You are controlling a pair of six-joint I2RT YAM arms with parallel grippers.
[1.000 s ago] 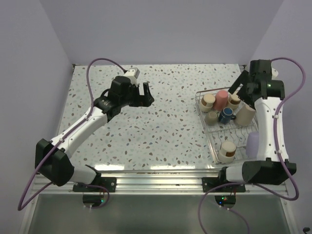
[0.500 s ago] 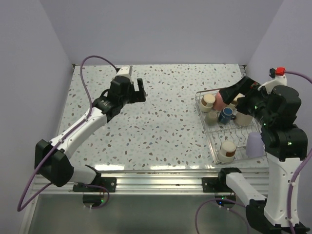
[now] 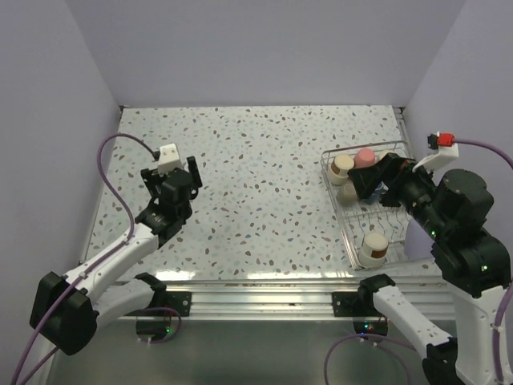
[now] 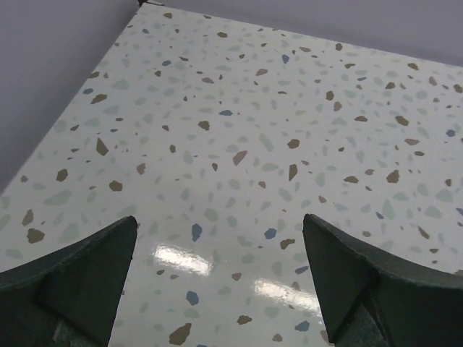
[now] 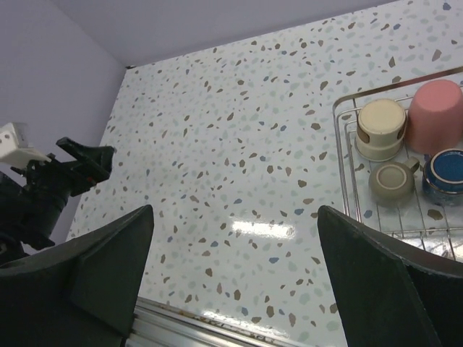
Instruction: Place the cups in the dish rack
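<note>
The dish rack [image 3: 350, 241] stands at the right side of the speckled counter [image 3: 264, 160], loaded at both ends. At the rack's far end a pink cup [image 3: 365, 158] sits mouth down just beside a tan cup [image 3: 342, 166]. A small tan mug [image 3: 349, 191] sits mouth down just nearer than them, and a cream cup [image 3: 373, 247] sits apart from the rest at the rack's near end. The right wrist view adds a dark blue cup [image 5: 445, 176] inside the rack, just beside the small tan mug and directly nearer than the pink cup. The right gripper [image 3: 370, 180] hangs raised over the middle of the rack and hides part of the wire floor from the overhead camera. Its jaws stand wide apart and hold nothing, with none of the rack's load between its dark fingers [image 5: 108, 260]. The left gripper [image 3: 189, 178] hovers well apart from the rack, far off to its left over bare counter. Its jaws are likewise spread wide and empty, and its wrist view shows only speckled surface between the two fingers [image 4: 72, 289]. What lies in the part of the rack under the right arm cannot be told.
</note>
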